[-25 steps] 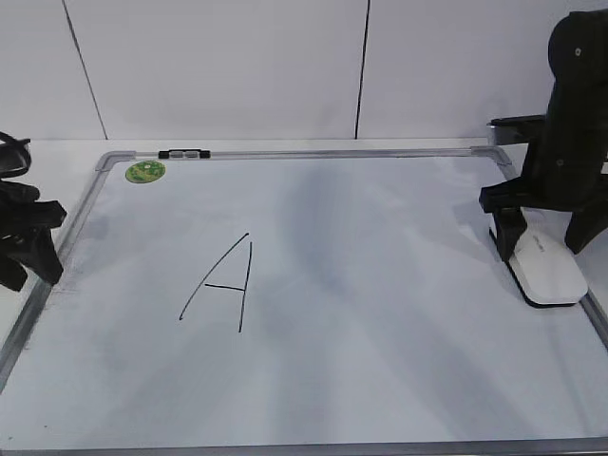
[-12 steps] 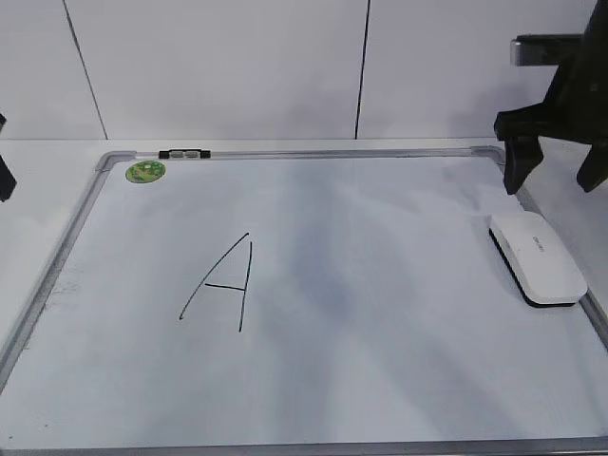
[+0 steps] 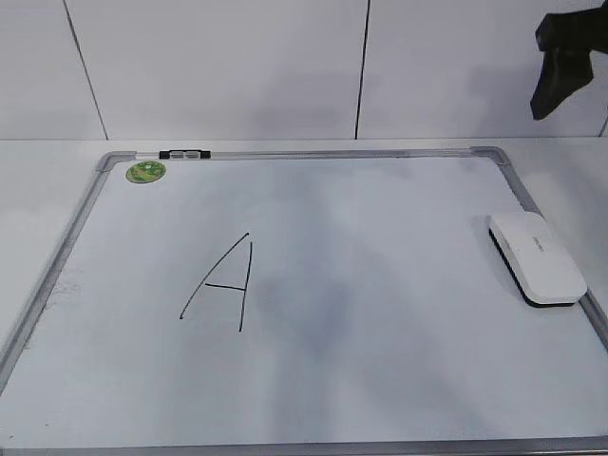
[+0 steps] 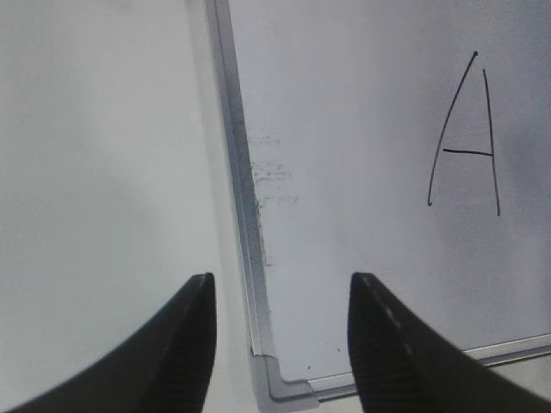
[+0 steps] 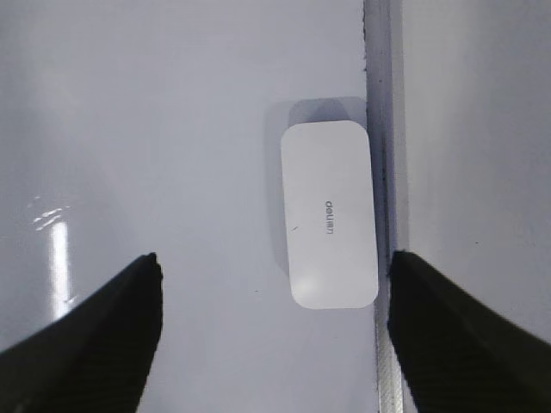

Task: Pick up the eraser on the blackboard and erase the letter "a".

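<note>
The eraser [image 3: 537,256] lies flat, white side up, at the right edge of the blackboard [image 3: 380,285]. It also shows in the right wrist view [image 5: 331,224], against the frame. My right gripper [image 3: 562,66] is open and empty, high above the eraser [image 5: 274,292]. My left gripper [image 4: 281,284] is open and empty above the board's near left corner, and is out of the exterior view. No small letter "a" shows on the board. Only a tall angular capital "A" [image 3: 223,286] is written left of centre [image 4: 469,152].
A green round sticker [image 3: 145,171] and a black clip [image 3: 183,153] sit at the board's far left corner. Faint smudges [image 4: 271,172] mark the board by its left frame. The white table [image 4: 103,172] surrounds the board.
My right gripper has risen from around the eraser to the upper right, leaving the eraser in place. My left arm has withdrawn out of the exterior view.
</note>
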`<action>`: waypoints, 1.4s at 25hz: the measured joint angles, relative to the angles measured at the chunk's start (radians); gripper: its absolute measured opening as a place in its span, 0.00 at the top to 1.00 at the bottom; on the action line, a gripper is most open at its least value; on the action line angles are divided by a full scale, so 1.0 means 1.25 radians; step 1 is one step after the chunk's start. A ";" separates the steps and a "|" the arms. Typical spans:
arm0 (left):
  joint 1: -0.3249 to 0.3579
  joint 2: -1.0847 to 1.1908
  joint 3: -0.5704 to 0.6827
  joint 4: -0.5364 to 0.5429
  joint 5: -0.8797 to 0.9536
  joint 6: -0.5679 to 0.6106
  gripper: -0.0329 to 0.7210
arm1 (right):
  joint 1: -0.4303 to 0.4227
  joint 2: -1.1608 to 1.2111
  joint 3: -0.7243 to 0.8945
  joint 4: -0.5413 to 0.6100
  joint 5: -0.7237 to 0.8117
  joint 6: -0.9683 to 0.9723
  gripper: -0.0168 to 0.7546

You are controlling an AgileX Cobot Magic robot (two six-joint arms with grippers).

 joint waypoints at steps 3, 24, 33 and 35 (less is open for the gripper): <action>0.000 -0.049 0.004 0.012 0.011 -0.015 0.46 | 0.000 -0.041 0.000 0.022 0.004 0.000 0.20; -0.070 -0.574 0.214 0.048 0.034 -0.050 0.46 | 0.052 -0.450 0.308 0.036 0.011 0.000 0.21; -0.078 -0.734 0.238 0.053 0.043 -0.052 0.46 | 0.052 -0.669 0.485 0.039 0.015 0.000 0.21; -0.078 -0.756 0.238 0.053 0.044 -0.052 0.46 | 0.052 -0.718 0.515 0.040 0.017 0.000 0.21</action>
